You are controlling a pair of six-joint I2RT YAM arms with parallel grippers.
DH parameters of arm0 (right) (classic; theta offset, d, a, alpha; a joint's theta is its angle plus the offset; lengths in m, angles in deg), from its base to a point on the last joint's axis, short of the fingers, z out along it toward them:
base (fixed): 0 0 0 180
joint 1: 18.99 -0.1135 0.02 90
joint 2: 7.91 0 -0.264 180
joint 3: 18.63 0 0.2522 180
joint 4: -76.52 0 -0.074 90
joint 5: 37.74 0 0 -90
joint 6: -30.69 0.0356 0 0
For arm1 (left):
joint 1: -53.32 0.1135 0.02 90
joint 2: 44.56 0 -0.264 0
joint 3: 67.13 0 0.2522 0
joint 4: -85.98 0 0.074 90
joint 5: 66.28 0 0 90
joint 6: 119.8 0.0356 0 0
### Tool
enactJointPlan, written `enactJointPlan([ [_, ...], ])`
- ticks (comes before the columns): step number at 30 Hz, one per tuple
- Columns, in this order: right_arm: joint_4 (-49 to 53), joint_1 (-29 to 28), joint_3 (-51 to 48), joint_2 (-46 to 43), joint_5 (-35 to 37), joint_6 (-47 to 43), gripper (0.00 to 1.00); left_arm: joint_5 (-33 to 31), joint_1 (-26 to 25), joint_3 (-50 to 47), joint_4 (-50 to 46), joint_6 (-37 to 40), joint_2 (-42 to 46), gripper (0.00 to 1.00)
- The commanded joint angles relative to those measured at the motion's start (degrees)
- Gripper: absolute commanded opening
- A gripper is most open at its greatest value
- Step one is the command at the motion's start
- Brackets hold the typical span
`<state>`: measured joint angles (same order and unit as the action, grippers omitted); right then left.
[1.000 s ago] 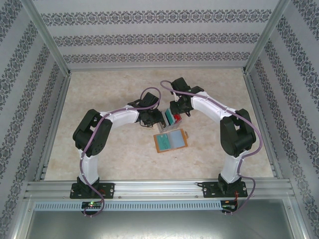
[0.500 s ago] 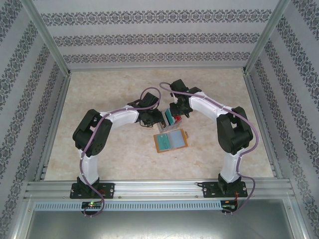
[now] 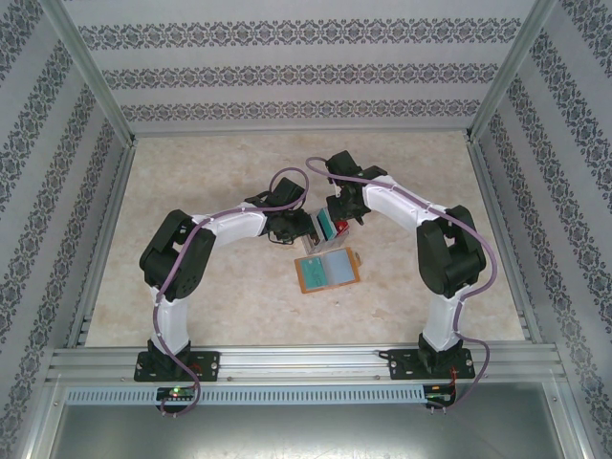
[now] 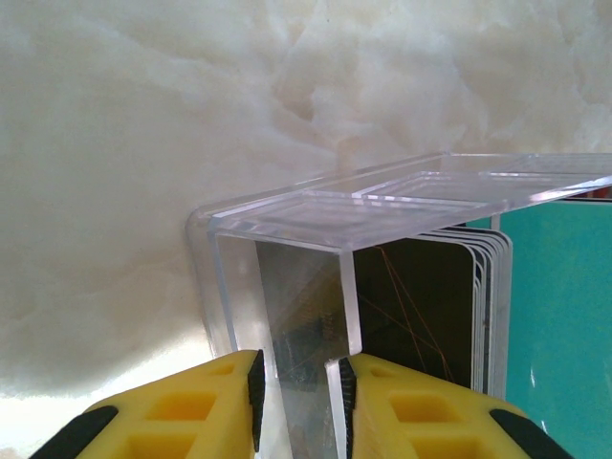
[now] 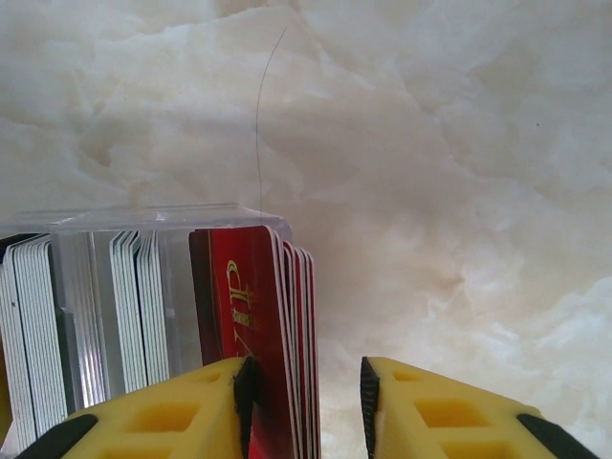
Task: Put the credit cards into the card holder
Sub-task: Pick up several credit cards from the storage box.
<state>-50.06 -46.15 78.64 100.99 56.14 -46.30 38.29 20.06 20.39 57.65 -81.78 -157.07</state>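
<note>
Left gripper [image 4: 298, 373]: we see it part open at a clear side wall of the box [image 4: 402, 203], with a gap between its yellow fingers.
Right gripper [image 5: 306, 382]: we see it released, its jaws standing astride the red cards [image 5: 244, 296]. One pad lies against the front red card, and a gap shows between the stack and the other pad [image 5: 430, 411].
Box: clear plastic, standing on the table [image 5: 449, 143]. In the top view it sits between the two grippers, the left one reaching in from the left and the right one from the far right.
Cards [image 3: 326, 226]: we see them on edge inside the box, packed side by side. The red ones are at the end where the right gripper is, and groups of white-edged cards [image 5: 134, 306] come next. The left wrist view adds a dark card [image 4: 421, 296] and a teal card [image 4: 559, 316] behind more white edges.
Wallet [image 3: 327, 269]: it lies open and flat on the table, grey pockets up with a tan border round them. It is just on the near side of the box, toward the arm bases and apart from both grippers. We cannot tell whether it touches the box.
Table: a pale, marbled top.
Surround: patterned walls [image 3: 306, 76] on three sides and metal rails [image 3: 287, 363] along the near edge.
</note>
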Motion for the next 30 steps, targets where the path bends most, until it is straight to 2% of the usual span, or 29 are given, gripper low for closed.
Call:
enactJointPlan([
  [1,1.2,0.2,1.0,-1.9,2.4,-1.2,0.33,-0.2,0.5,-1.6,-2.2,-0.8,0.2,0.30],
  [8,1.2,-0.2,0.9,-2.0,2.3,-1.3,0.27,-0.2,0.5,-1.3,-2.5,-0.7,0.2,0.30],
  [19,1.4,-0.4,0.7,-2.6,4.0,-1.6,0.24,-0.2,0.5,-1.6,-2.4,-0.7,0.2,0.30],
  [21,1.2,-0.4,0.5,-2.7,3.1,-1.7,0.18,-0.2,0.5,-1.5,-2.4,-0.7,0.2,0.30],
  [28,1.1,-0.4,0.4,-2.8,2.4,-1.1,0.16,-0.2,0.5,-1.6,-2.5,-0.7,0.3,0.30],
  [30,1.0,-0.4,0.4,-3.2,1.9,-1.1,0.10,-0.2,0.5,-1.8,-2.4,-0.7,0.4,0.30],
])
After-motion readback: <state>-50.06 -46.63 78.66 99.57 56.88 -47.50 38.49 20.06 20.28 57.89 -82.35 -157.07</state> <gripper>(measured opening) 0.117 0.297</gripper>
